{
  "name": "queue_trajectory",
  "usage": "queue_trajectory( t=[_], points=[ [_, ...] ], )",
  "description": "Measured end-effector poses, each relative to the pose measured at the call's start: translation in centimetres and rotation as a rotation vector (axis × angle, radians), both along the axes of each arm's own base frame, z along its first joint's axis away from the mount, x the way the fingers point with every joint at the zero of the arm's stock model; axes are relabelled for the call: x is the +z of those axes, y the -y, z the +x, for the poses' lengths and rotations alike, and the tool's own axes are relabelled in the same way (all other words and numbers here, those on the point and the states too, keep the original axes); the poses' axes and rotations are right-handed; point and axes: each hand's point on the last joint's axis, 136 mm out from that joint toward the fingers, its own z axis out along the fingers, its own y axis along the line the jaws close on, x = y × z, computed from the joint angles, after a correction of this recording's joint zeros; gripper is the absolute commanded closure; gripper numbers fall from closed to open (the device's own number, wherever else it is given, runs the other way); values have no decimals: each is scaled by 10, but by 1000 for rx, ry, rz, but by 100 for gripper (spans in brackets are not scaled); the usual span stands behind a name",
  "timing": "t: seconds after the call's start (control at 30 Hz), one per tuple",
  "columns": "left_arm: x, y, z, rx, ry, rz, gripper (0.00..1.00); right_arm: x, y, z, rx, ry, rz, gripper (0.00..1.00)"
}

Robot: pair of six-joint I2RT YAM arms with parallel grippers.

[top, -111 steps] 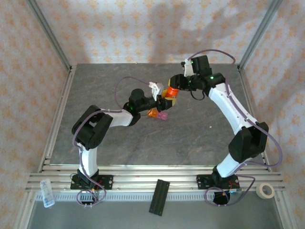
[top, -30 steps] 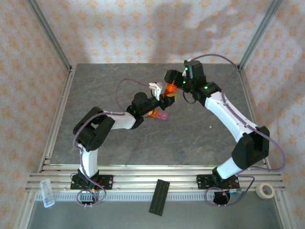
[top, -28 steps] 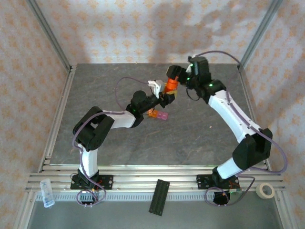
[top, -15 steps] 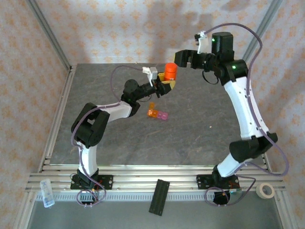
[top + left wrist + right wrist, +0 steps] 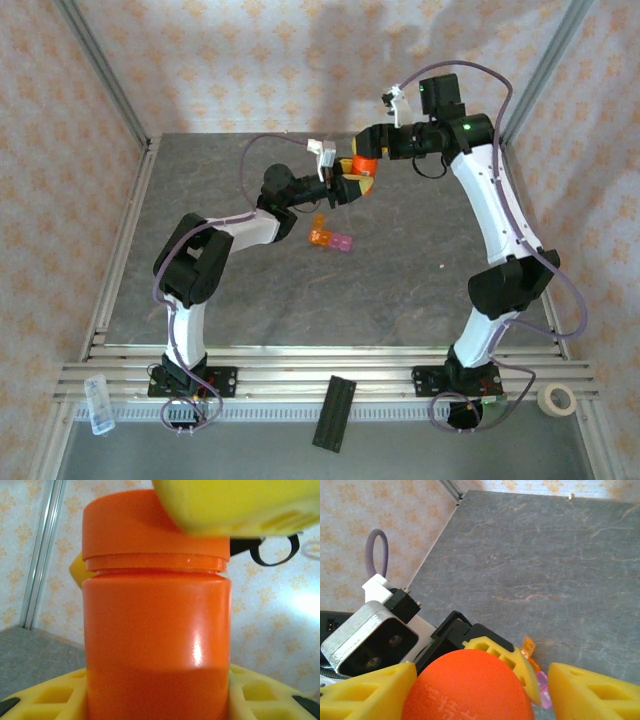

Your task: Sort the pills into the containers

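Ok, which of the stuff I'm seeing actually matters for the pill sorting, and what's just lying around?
Job: orange bottle, held by the left gripper, with the right gripper at its cap; pill box on the table.
Lying about: black bar, tape roll, clear plastic piece, all off the table's near end.

orange bottle (image 5: 362, 165) blocks far centre, cell strip (image 5: 331, 240) nearby, near table (image 5: 380, 300) open
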Motion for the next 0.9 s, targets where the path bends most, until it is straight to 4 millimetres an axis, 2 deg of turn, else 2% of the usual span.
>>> queue_trajectory(
  t=[0.17,0.2,0.3,0.37,0.67,0.9],
  points=[
    [-1,2,-1,-19,-13,1,100,-7,-5,-3,16,-19,0,42],
    [-2,2,-1,-22,-15,1,100,-8,-4,-3,16,-20,-2,41],
    [-3,2,0,-24,-22,1,100,-10,-4,-4,15,-28,-1,28],
    [-4,2,0,-24,-24,2,100,-10,-5,-4,15,-31,0,25],
    [-8,4,2,-30,-41,2,100,-4,-4,-2,-12,-23,14,24],
    [-7,4,0,-43,-34,2,100,7,3,-2,-45,4,27,39]
  ],
)
